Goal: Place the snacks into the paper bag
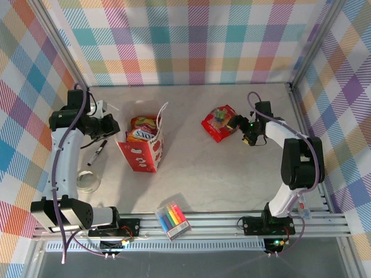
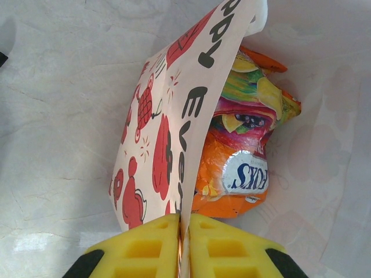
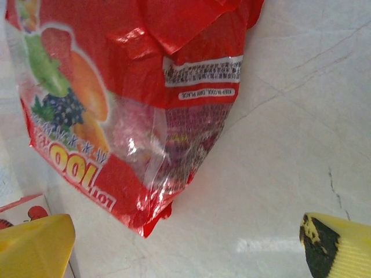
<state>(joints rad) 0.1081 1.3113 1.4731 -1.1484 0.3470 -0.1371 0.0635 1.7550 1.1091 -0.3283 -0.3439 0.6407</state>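
At the left, the left gripper (image 1: pixel 112 125) is being shown clenched on the paper bag (image 1: pixel 141 152). Its yellow fingers (image 2: pixel 151 246) are pressed together with the thin wall pinched between them, and the mouth is being propped open in this way. A black pen (image 1: pixel 97 154) is lying just beside it on the table (image 1: pixel 197 174) and is being treated as no part of the job. Inside the bag, an orange packet (image 2: pixel 235 174) is being seen among others; how many are there cannot be told. A pack of markers (image 1: pixel 173 220) is lying at the near edge. Further right, a red packet (image 1: pixel 219 123) is lying flat on the table, well apart from the bag and not yet bagged. The right gripper (image 1: pixel 240 124) is being held just beside that packet's right edge, its fingers (image 3: pixel 35 243) spread wide and gripping nothing. The red packet is being judged light, soft and slippery, with loose sweets that are likely to shift under pressure. A hold on the flat crimped end or a side edge is being recommended over the bulging middle. The bag is being judged flimsy and easily tipped.
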